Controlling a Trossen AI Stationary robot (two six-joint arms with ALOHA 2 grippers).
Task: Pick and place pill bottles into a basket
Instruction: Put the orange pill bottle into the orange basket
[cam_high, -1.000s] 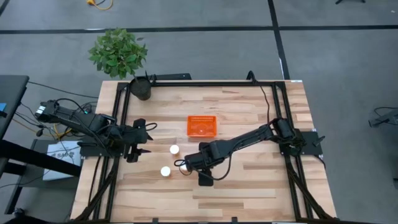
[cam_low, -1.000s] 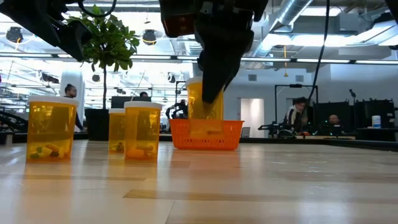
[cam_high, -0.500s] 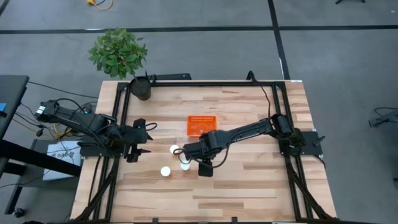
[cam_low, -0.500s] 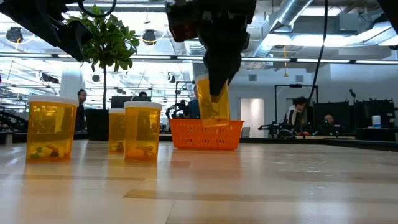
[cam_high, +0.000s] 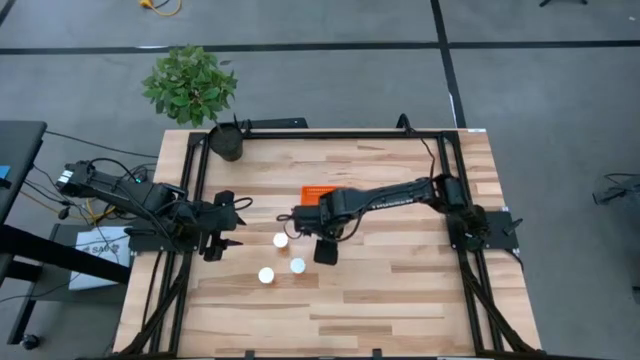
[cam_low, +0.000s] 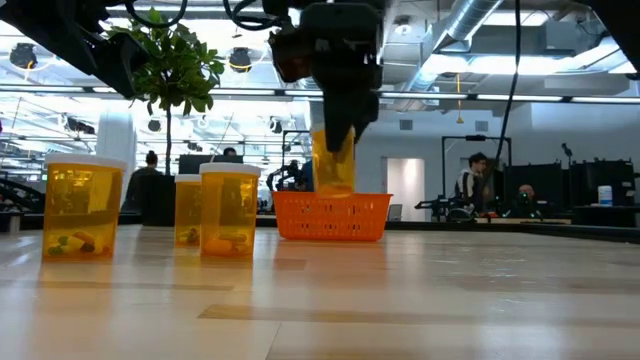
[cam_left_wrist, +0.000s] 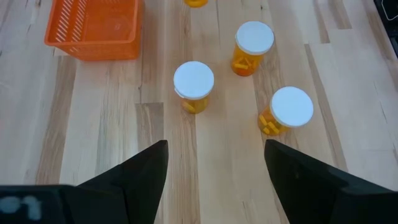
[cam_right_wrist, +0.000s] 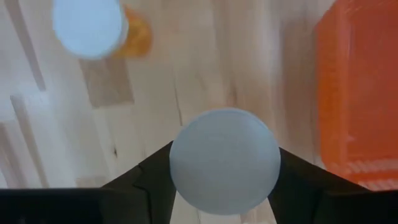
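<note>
My right gripper (cam_high: 298, 215) is shut on a pill bottle (cam_right_wrist: 224, 160), an amber bottle with a white cap, held in the air beside the left near corner of the orange basket (cam_high: 318, 190). In the low view the bottle (cam_low: 335, 165) hangs above the basket (cam_low: 331, 216). Three more bottles stand upright on the table (cam_high: 281, 240) (cam_high: 298, 265) (cam_high: 266, 275). They also show in the left wrist view (cam_left_wrist: 193, 81) (cam_left_wrist: 254, 38) (cam_left_wrist: 291, 107). My left gripper (cam_left_wrist: 214, 168) is open and empty at the table's left edge (cam_high: 230, 228), facing them. My right gripper pinches the bottle between its two fingers (cam_right_wrist: 149, 183), one on each side just under the white cap (cam_right_wrist: 224, 124). The fingers come from above, pointing down. The bottle hangs upright below them, clear of the table (cam_low: 335, 185).
A potted plant (cam_high: 190, 85) in a dark pot (cam_high: 227, 143) stands at the table's far left corner. Bare wood (cam_high: 420, 280) lies to the right of and nearer than the basket. People stand in the room beyond the table (cam_low: 478, 185).
My right gripper has carried its bottle from beside the standing bottles toward the table's far edge, up to the basket's left near corner. The bottle has stayed off the table and nearly upright. The three other bottles and my left arm have kept still.
</note>
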